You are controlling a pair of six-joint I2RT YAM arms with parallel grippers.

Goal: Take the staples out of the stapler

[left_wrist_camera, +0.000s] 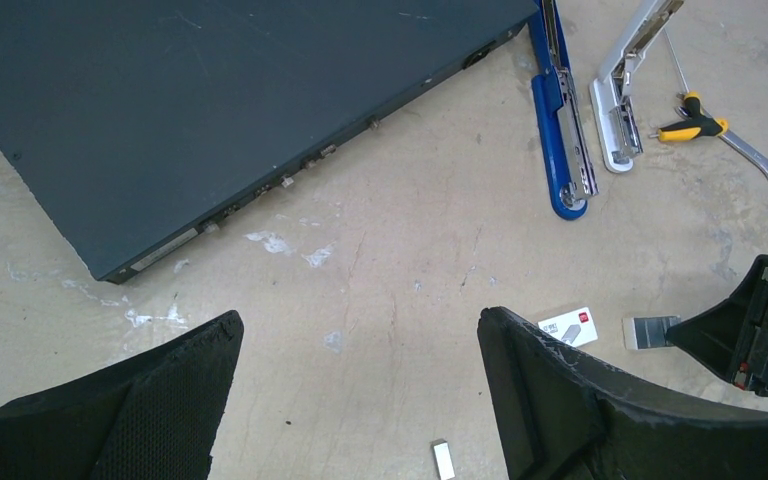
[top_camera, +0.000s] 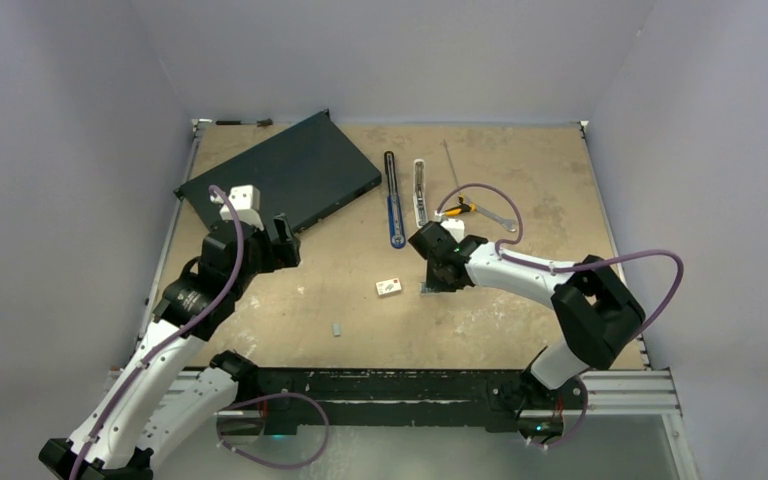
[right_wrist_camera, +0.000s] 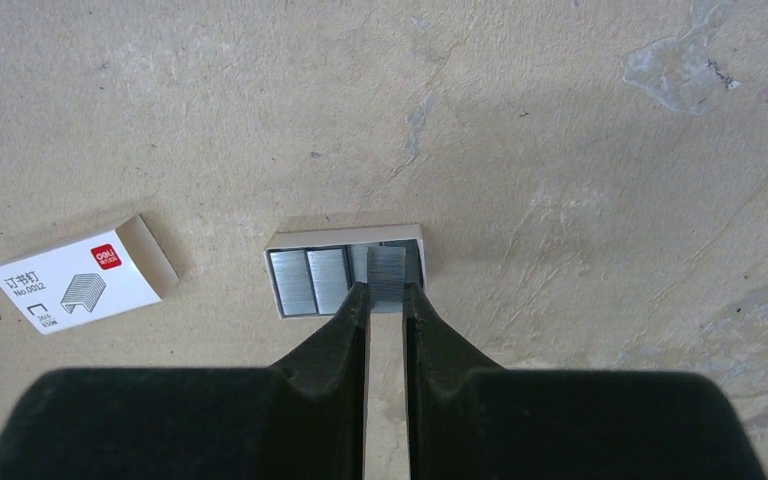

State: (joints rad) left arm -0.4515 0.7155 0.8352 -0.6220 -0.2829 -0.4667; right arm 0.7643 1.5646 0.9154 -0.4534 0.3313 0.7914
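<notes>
Two staplers lie opened out at the back as a black-and-blue bar [top_camera: 392,200] and a white-silver bar [top_camera: 420,192]; both also show in the left wrist view [left_wrist_camera: 558,130] [left_wrist_camera: 625,100]. My right gripper [right_wrist_camera: 386,292] is shut on a block of staples [right_wrist_camera: 386,268] at the right end of a small white tray [right_wrist_camera: 345,236]. At least three more staple blocks [right_wrist_camera: 307,280] lie in that tray. A loose staple strip [top_camera: 337,328] lies on the table, below my left gripper in the left wrist view [left_wrist_camera: 443,459]. My left gripper [left_wrist_camera: 360,335] is open and empty.
A small white staple box [right_wrist_camera: 80,275] lies left of the tray. A dark flat case [top_camera: 285,175] fills the back left. A yellow-handled screwdriver [top_camera: 463,209] and a silver wrench [top_camera: 495,218] lie right of the stapler bars.
</notes>
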